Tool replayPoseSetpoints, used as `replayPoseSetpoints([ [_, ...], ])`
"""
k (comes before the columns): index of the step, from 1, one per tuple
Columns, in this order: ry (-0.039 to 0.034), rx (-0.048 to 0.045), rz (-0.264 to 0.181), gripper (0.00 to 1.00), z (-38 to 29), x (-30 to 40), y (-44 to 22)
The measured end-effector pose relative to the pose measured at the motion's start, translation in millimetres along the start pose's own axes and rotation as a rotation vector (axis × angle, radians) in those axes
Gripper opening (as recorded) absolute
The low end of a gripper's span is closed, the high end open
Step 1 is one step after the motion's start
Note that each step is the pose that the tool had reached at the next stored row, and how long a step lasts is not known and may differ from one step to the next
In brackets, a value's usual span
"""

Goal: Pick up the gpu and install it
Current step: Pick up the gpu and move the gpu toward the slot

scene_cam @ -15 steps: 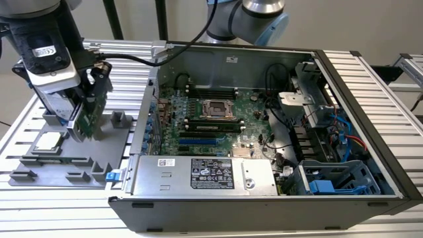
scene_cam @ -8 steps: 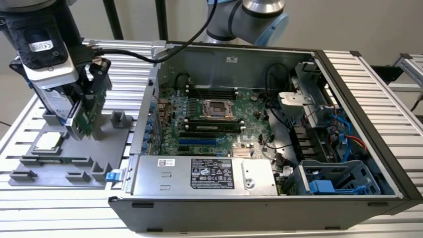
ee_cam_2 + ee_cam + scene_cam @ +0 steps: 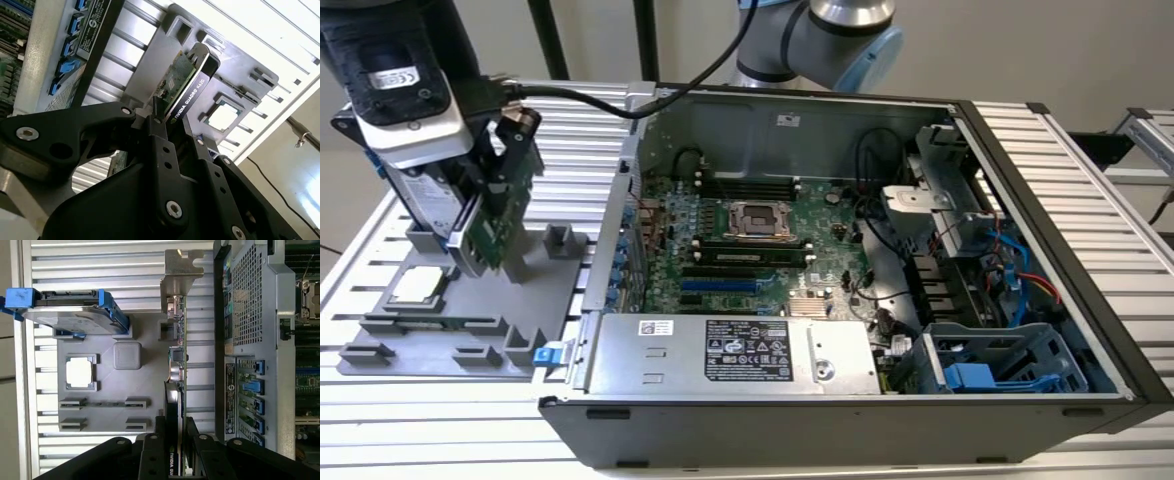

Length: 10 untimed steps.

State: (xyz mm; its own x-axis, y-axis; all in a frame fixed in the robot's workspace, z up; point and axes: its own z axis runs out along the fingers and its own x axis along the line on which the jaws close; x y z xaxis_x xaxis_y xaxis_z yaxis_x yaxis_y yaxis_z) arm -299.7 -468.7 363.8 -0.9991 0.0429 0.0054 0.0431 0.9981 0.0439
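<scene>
Ribbed metal table (image 3: 1067,150) carrying an open computer case (image 3: 854,430) and, at the exterior view's left, a gray tray (image 3: 554,300). Your arm (image 3: 400,60) points down over the tray. You see the gpu (image 3: 487,235) on edge, long axis parallel to the case wall, with its silver bracket (image 3: 181,270) at the end away from the gripper (image 3: 504,190). The jaws clench the card's upper edge.

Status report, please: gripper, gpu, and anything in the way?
Gripper shut on the gpu, at the grey tray. The gpu on edge, outside the open case. Hard drive stands beside, apart.
</scene>
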Motion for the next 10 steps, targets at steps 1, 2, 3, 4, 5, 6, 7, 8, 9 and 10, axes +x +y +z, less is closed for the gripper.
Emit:
replayPoseSetpoints([
  [1, 0.0, 0.0, 0.0, 0.0, -0.8, 0.0, 0.0],
  [2, 0.0, 0.0, 0.0, 0.0, -1.7, 0.0, 0.1],
  [3, 0.0, -0.0001, 0.0, 0.0, -2.6, 0.0, 0.1],
  [4, 0.0, 0.0, 0.0, 0.0, -3.6, 0.0, 0.1],
  [5, 0.0001, 0.0, 0.0, 0.0, -4.6, 0.0, 0.2],
  [6, 0.0, 0.0, 0.0, 0.0, -5.6, 0.0, 0.2],
  [7, 0.0, 0.0, 0.0, 0.0, -6.6, 0.0, 0.3],
  [8, 0.0001, 0.0, 0.0, 0.0, -7.6, 0.1, 0.3],
  [9, -0.0001, -0.0001, 0.0, 0.0, -8.5, 0.0, 0.4],
  [10, 0.0, 0.0, 0.0, 0.0, -9.6, 0.0, 0.4],
])
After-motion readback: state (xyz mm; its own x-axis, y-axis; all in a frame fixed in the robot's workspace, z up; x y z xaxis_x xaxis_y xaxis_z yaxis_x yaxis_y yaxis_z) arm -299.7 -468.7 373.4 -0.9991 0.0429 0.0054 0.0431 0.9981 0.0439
